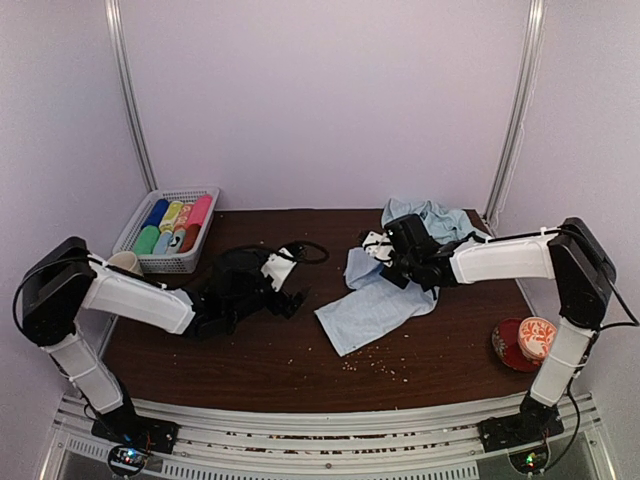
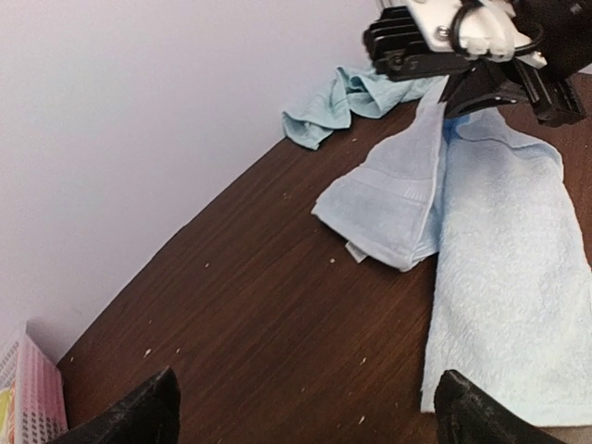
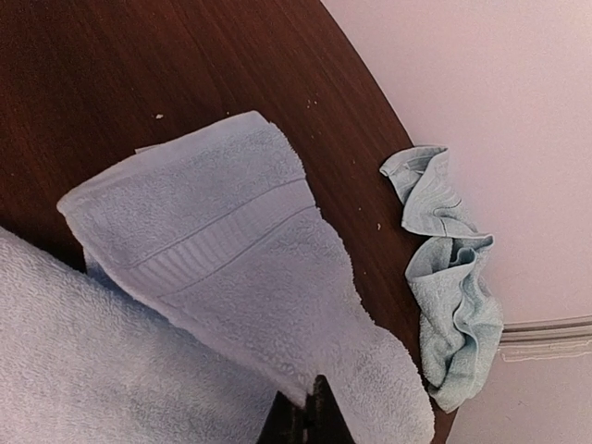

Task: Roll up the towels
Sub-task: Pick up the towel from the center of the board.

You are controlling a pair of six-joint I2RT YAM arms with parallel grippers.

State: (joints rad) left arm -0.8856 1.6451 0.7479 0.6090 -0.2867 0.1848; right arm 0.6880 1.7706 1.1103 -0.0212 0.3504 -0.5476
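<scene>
Spread towel (image 1: 372, 308) (image 2: 518, 277) (image 3: 213, 250) lies mid-surface (image 1: 250, 350), its far end doubled back over itself and lifted. Right pincer (image 1: 378, 260) (image 3: 307, 418) is clamped tight on that lifted end. Crumpled towel (image 1: 435, 215) (image 2: 342, 97) (image 3: 444, 305) sits behind the spread towel, against the back wall. Left pincer (image 1: 290, 300) (image 2: 305, 407) is low over the bare surface left of the spread towel, jaws wide apart, holding nothing. Basket (image 1: 170, 265) of coloured rolls is far left of the spread towel.
</scene>
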